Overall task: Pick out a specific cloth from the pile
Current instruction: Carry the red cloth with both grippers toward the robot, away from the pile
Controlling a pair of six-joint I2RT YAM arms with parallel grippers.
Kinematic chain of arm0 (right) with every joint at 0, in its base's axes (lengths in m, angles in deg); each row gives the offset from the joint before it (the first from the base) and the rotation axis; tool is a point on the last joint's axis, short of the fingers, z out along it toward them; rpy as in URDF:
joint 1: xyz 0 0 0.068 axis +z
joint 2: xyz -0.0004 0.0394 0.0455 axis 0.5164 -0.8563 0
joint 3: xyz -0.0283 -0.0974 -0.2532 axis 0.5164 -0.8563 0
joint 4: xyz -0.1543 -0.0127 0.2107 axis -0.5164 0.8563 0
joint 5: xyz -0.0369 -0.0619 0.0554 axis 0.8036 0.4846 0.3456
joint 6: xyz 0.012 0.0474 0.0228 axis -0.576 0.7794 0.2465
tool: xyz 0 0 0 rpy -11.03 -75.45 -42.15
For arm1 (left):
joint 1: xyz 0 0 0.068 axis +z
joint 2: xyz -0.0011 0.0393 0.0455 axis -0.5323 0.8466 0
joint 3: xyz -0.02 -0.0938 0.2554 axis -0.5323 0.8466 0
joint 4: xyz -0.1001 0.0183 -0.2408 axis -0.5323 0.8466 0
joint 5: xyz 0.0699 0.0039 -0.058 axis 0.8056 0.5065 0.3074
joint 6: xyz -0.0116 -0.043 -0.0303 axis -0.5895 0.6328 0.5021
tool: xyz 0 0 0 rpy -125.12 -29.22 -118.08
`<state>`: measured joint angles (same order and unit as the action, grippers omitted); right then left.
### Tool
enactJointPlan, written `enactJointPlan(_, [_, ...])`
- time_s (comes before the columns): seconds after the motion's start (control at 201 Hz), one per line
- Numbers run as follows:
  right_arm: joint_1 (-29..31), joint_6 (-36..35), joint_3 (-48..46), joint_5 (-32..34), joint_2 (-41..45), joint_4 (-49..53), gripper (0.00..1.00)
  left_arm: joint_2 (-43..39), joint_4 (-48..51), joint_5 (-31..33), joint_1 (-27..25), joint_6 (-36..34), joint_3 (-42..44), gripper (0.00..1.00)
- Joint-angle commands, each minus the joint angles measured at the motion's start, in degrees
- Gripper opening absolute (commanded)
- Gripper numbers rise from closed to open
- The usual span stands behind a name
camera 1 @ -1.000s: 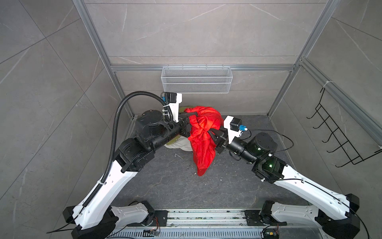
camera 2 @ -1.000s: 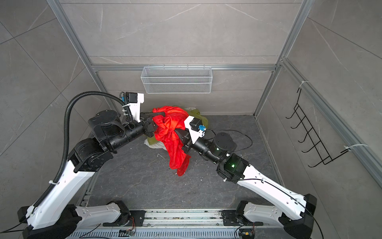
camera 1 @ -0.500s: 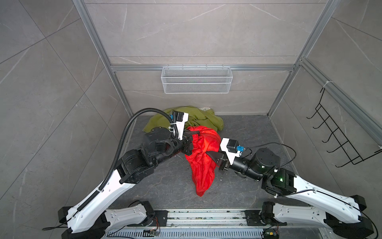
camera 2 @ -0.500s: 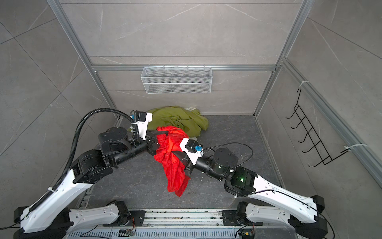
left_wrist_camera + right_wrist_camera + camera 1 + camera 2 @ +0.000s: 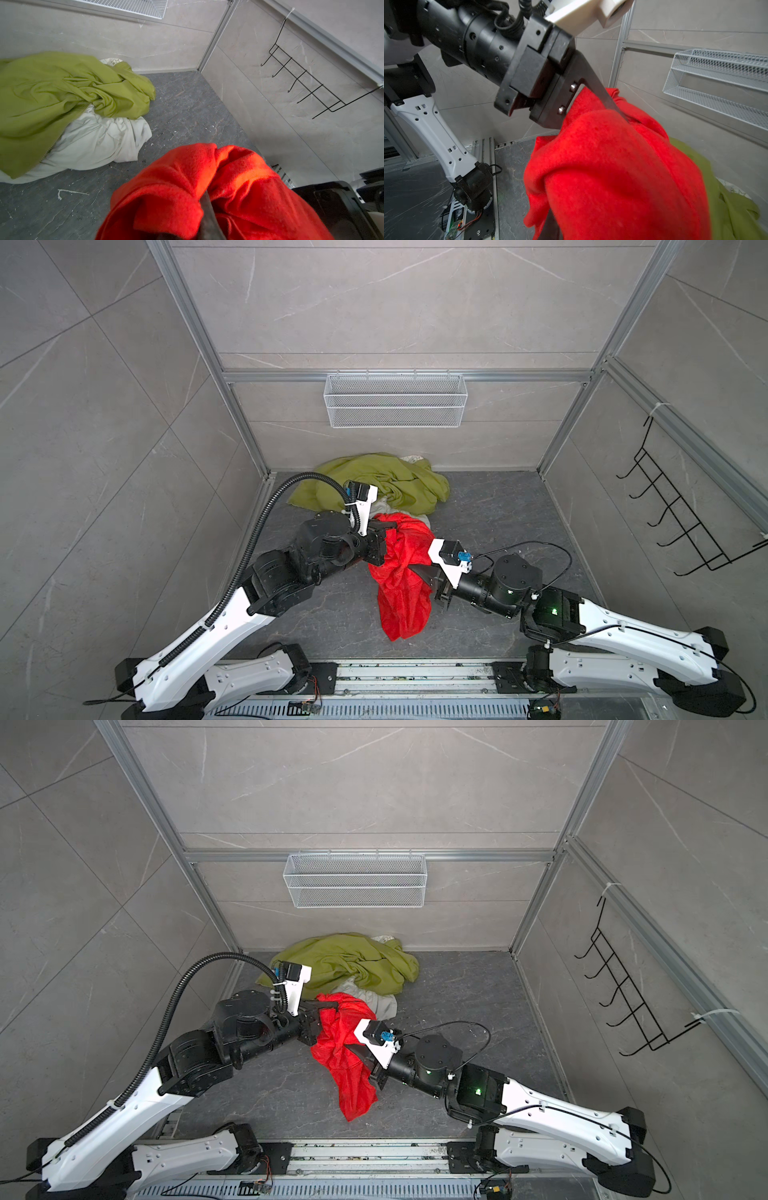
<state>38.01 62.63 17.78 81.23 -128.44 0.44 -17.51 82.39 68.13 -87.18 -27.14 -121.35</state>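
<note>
A bright red thin cloth (image 5: 401, 572) hangs in the air between two robot arms. The left fingers (image 5: 593, 87) are squeezed shut on its top bunch. The right fingers (image 5: 420, 570) are shut on it too, lower down, mostly hidden in the folds. The loose end of the red cloth droops toward the front of the dark grey stone desk (image 5: 498, 506). Behind it, by the back wall, sits the pile (image 5: 357, 977). It is a big olive-green cloth (image 5: 365, 485) lying over a crumpled white cloth (image 5: 97, 141). In the left wrist view, bare desk shows between the red cloth and the pile.
</note>
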Motion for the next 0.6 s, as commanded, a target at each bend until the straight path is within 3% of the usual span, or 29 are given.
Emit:
enactJointPlan(0.0, [0.4, 3.0, -1.7, 1.7, 1.0, -1.8, 0.00, -2.0, -0.6, 1.0, -0.1, 2.5, 1.1, 0.00])
enactJointPlan(0.597, [0.4, 9.7, -10.9, 4.0, 0.0, -7.7, 0.00, -0.9, -2.6, -1.6, -0.1, 8.0, 11.7, 0.00])
